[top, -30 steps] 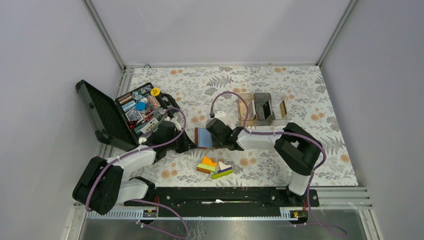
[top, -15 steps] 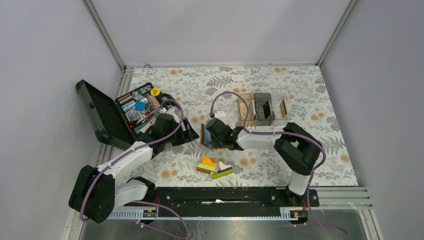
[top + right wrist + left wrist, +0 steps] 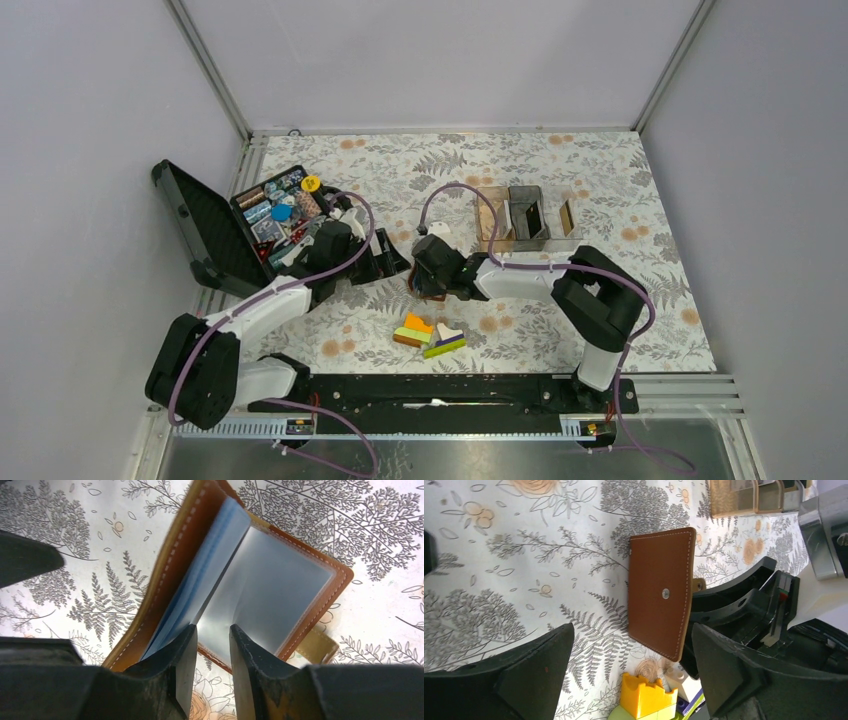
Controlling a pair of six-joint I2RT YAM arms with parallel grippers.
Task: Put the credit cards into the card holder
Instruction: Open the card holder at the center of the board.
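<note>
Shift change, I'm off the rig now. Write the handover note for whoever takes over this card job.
Left end effector: open wide, empty, facing the card holder on its brown cover side.
Right end effector: jaws a narrow gap apart at the holder's open edge, by the bluish inner sleeves; grip unclear.
Holder: mid-table, partly open, one cover raised.
Credit cards: none I can pick out; what the sleeves contain is unclear.
Left to do, probably: confirm the cards are in, then close the holder.
</note>
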